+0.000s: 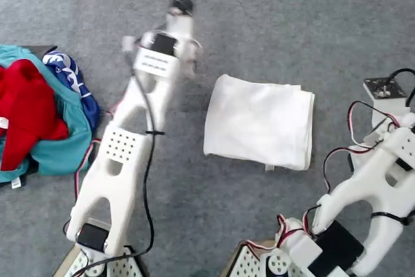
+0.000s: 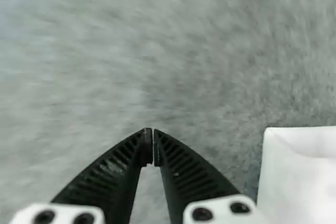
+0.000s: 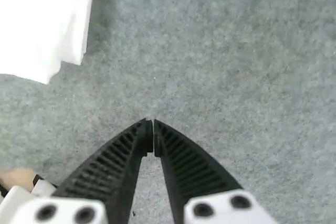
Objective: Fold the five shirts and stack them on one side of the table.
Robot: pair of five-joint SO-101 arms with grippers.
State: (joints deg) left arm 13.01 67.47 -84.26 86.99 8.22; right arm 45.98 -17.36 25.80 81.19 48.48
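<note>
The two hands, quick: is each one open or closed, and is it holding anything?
Left hand: closed, holding nothing.
Right hand: closed, holding nothing.

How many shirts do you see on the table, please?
4: white shirt folded mid-table; red shirt, teal shirt and blue shirt heaped at the left edge; another may hide underneath.

1 folded shirt (image 1: 259, 121), at least 3 crumpled shirts (image 1: 29, 105), 2 arms (image 1: 126, 150).
</note>
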